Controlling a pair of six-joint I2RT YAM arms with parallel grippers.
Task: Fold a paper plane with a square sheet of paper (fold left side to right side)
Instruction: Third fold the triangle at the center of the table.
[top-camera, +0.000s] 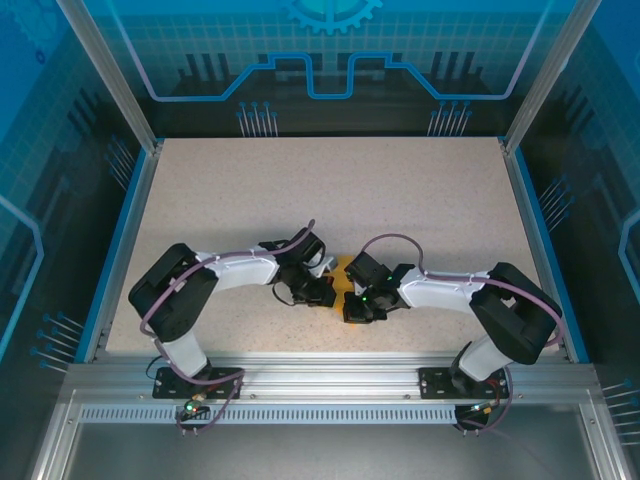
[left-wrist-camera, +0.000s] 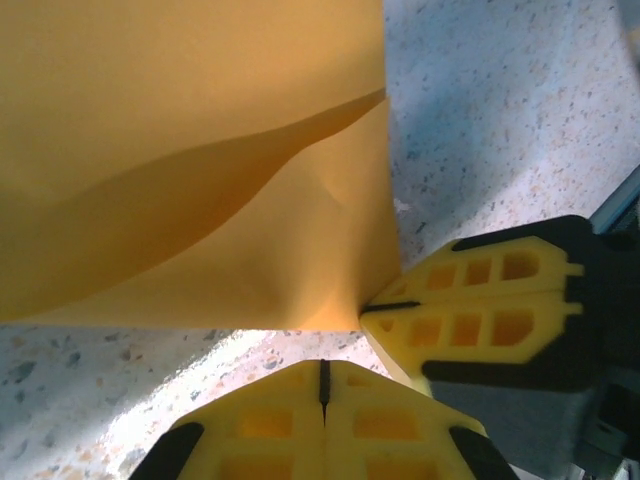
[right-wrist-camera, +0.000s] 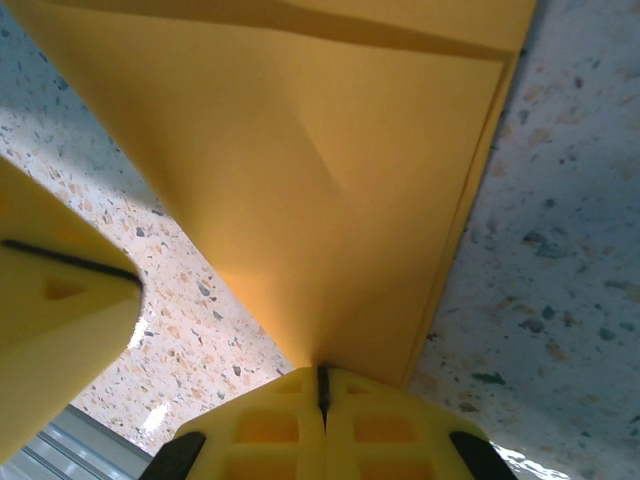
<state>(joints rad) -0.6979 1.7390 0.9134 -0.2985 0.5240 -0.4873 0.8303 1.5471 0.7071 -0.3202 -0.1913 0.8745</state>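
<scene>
the sheet of paper (top-camera: 344, 275) is lying on the speckled table (top-camera: 300, 190), toward 6 o'clock from the table's middle, close to the near edge and squeezed between the two grippers. it is sitting folded: in the right wrist view (right-wrist-camera: 330, 180) a second layer is showing along its 3 o'clock edge, and in the left wrist view (left-wrist-camera: 200, 150) the upper layer is bowing up in a soft ridge instead of lying flat.

the right gripper (top-camera: 358, 305) is sitting at the sheet's 5 o'clock. its yellow fingers are pressing together, and in its own camera (right-wrist-camera: 322, 380) the paper is narrowing down into the slit between them, so it is pinching a corner of the sheet. the left wrist view is showing the same tip (left-wrist-camera: 385, 307) touching that corner.

the left gripper (top-camera: 322, 292) is resting at the sheet's 8 o'clock. its fingers are closing flat on each other with nothing between them (left-wrist-camera: 324, 385), a strip of bare table is separating them from the paper's edge, and from the right wrist it (right-wrist-camera: 120, 280) is sitting apart from the sheet.
</scene>
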